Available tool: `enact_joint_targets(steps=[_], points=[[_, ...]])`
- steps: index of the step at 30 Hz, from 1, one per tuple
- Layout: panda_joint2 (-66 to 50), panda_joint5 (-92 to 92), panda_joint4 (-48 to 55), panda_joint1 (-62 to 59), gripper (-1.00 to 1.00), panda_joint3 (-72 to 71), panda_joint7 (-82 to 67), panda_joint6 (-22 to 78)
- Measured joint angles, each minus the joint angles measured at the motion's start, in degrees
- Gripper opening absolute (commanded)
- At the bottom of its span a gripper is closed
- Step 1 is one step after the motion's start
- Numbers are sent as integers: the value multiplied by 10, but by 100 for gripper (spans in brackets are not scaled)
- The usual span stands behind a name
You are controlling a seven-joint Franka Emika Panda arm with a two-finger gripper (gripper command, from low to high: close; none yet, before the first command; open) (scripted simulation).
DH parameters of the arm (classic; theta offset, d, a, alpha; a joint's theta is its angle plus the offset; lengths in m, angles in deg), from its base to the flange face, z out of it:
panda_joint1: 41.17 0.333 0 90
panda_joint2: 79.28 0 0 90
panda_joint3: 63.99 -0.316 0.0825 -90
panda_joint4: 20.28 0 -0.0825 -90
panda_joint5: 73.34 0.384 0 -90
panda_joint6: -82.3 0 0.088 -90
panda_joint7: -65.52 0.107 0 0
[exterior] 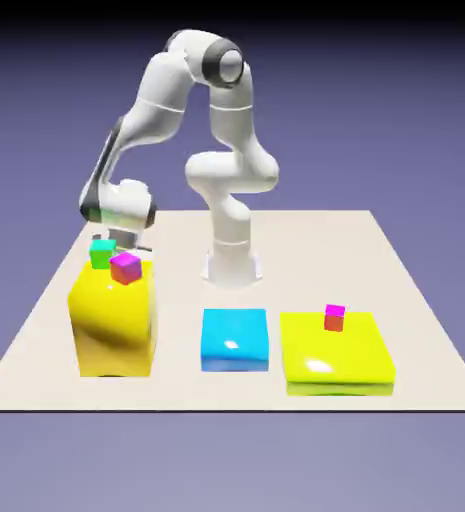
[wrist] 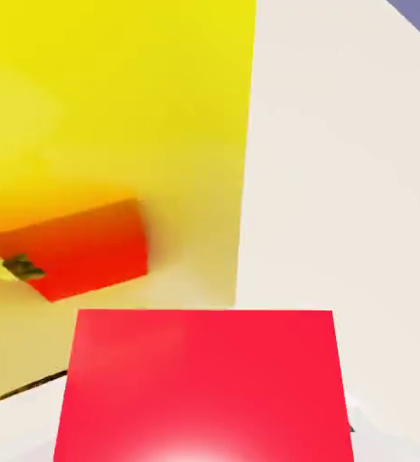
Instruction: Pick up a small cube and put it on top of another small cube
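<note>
- Gripper [exterior: 126,243] closed on the small cube [wrist: 204,383] above the tall yellow block [exterior: 114,320].
- Green cube [exterior: 102,253] and magenta-topped cube [exterior: 125,267] stand just beside it.
- Blue block [exterior: 234,339] and low yellow block [exterior: 336,350] well apart.

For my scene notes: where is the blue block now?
In the exterior view, the blue block sits on the table, between the tall yellow block on the view's left and the flat yellow block on its right.

Rendered simulation: beige table [exterior: 416,330], flat blue-violet backdrop [exterior: 406,110], glossy coloured blocks.
</note>
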Motion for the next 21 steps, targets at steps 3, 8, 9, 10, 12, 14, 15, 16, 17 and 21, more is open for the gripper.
enact_joint_targets(steps=[3,8,9,10,12,14,15,16,17,21], points=[[-9,-75,11,-34,-100,-26,21,12],[-23,-199,30,-91,-100,-70,55,31],[-18,-224,35,-100,-100,-71,66,30],[-13,-249,40,-109,-100,-72,77,30],[-4,-299,49,-127,-100,-74,98,29],[6,-349,59,-145,-100,-76,119,28],[11,-374,64,-154,-100,-77,129,27],[15,-399,68,-163,-100,-78,140,27],[20,-424,73,-172,-100,-79,150,26],[39,-524,116,-194,-100,-104,151,93]])
